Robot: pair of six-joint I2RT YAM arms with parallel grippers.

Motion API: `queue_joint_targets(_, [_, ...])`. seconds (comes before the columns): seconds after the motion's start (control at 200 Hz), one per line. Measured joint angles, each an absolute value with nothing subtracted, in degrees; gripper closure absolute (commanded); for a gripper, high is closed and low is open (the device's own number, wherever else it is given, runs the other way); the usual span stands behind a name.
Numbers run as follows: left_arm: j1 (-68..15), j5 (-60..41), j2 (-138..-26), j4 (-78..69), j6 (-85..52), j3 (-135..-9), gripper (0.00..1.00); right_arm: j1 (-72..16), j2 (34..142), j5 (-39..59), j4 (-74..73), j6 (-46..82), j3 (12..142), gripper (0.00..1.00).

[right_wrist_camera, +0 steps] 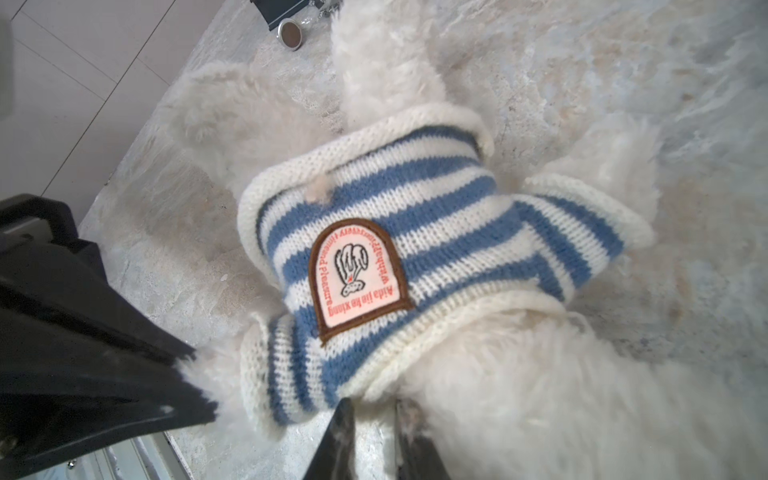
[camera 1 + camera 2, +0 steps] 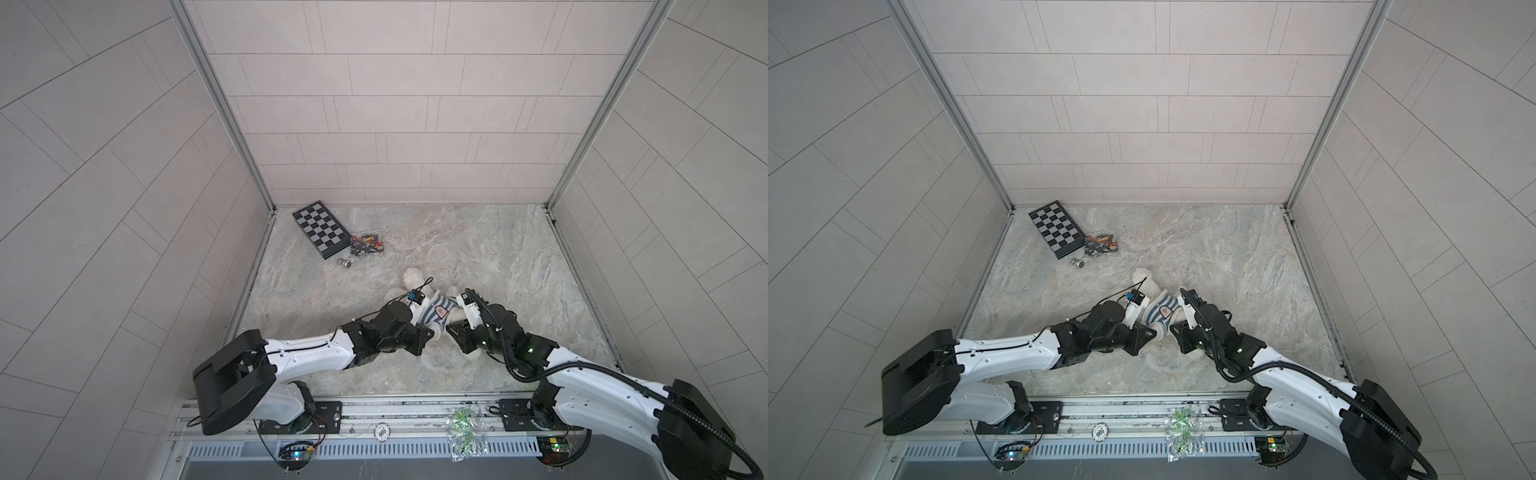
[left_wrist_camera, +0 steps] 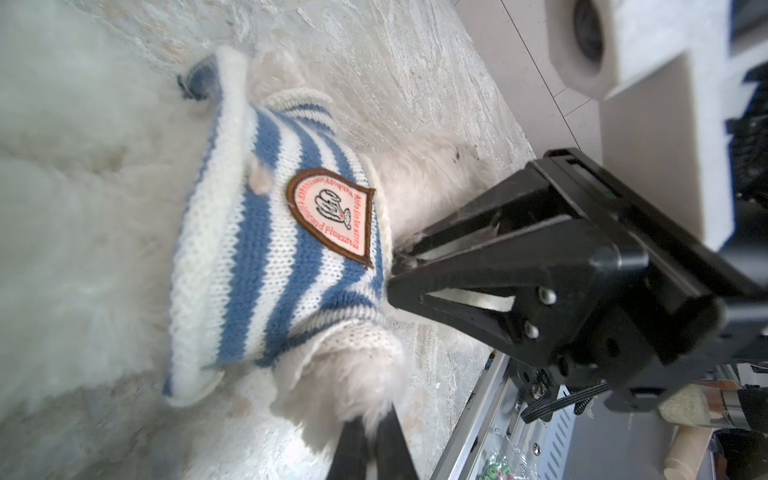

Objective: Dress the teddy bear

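The teddy bear lies on the marble table between my two grippers, its fluffy head toward the right arm. It wears the blue-and-white striped shirt with the badge, which shows in both top views. My left gripper is shut on the furry paw that sticks out of one sleeve. My right gripper stands at the shirt's neck rim. Its jaws are a narrow gap apart, bare table shows between them, and the tips touch the knit edge.
A folded chessboard, a clear bag of small parts and a small metal cylinder lie at the back left. A bag of green pieces rests on the front rail. Tiled walls close off three sides.
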State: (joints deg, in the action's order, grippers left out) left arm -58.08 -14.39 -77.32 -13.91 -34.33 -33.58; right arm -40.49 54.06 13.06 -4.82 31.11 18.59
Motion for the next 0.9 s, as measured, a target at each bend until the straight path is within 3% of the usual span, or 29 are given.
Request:
queue_joint_targets(0.516, [-59.07, -14.24, -77.65, -14.85, -36.07, -33.39, 1.0, -38.83, 57.06, 17.02, -10.13, 31.94, 18.31, 0.84])
queue_joint_targets(0.896, [-59.33, -13.91, -78.19, -15.73, -36.67, -32.86, 1.0, -38.85, 61.06, 17.74, -13.67, 32.99, 18.31, 1.0])
